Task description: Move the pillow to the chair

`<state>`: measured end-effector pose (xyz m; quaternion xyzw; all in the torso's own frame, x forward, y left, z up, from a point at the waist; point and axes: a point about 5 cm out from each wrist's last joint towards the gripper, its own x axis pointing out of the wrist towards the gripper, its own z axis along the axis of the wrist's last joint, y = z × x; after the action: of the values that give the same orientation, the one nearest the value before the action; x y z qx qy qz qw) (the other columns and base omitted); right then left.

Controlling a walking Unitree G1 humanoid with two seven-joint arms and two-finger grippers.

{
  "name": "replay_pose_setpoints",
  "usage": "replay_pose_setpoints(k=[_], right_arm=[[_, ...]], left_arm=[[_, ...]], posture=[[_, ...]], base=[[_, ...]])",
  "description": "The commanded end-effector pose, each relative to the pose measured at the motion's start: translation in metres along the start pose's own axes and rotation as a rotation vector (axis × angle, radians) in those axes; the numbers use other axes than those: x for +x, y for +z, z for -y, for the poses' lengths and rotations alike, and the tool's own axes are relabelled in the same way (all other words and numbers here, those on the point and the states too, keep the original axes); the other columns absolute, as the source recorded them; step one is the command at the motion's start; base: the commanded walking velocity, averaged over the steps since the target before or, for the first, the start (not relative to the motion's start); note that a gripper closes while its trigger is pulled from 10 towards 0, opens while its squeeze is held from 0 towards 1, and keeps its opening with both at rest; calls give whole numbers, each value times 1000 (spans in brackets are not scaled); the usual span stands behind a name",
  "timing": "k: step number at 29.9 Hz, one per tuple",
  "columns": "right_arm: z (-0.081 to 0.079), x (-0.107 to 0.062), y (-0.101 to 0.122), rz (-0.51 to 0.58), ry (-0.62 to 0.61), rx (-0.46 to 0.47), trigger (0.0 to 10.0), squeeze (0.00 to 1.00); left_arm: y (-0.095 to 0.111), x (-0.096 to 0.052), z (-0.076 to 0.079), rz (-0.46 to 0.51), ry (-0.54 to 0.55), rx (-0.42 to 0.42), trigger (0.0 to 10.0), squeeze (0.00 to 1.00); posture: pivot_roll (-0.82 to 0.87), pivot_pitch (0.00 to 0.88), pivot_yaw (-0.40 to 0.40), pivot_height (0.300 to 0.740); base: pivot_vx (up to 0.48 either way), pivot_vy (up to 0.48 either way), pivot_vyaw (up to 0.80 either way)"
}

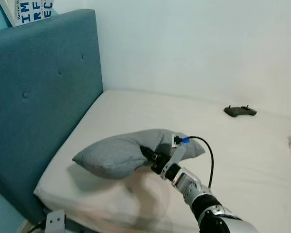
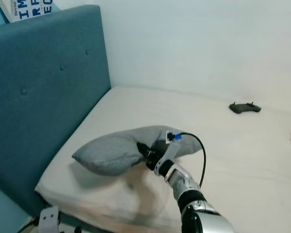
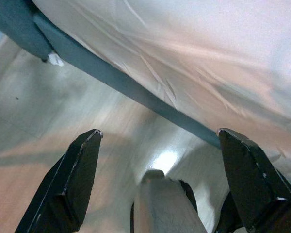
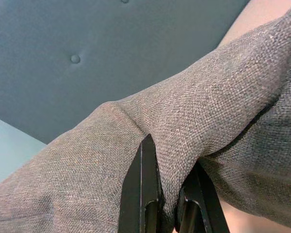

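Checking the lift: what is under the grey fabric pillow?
The grey fabric pillow, pinched by the right gripper, hangs above the white mattress sheet, casting a shadow. The sheet directly beneath its middle is hidden.

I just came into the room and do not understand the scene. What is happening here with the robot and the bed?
The robot's right pincer is shut on a grey pillow, pinching a fold of its fabric. The pillow looks slightly lifted off the white mattress, close to the teal headboard. The left pincer hangs open, low beside the bed frame above the floor, doing nothing. A black controller lies farther back on the mattress. The pillow has not left the bed yet.
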<state>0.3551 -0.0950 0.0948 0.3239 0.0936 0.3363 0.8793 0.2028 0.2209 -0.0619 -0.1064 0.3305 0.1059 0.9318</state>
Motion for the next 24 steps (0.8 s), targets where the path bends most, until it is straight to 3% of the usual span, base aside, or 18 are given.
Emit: replay_pose_setpoints(k=[1,6,21,24], right_arm=[[-3,2,6,31,18,-23,0,0],[-3,3,8,30,15,-28,0,0],[-4,4,6,22,7,-38,0,0],[0,1,1,10,-26,-56,0,0]], left_arm=[[-13,-3,-1,-64,11,-39,10000,0],[-14,-3,0,-69,8,-29,10000,0],[-22,-7,-3,-92,26,-13,10000,0],[-36,-13,-7,-145,38,0,10000,0]], posture=[[132,57,-93,651],[134,55,-96,660],[134,55,-95,708],[130,57,-92,722]], base=[[-480,0,0],[-480,0,0],[0,0,0],[0,0,0]])
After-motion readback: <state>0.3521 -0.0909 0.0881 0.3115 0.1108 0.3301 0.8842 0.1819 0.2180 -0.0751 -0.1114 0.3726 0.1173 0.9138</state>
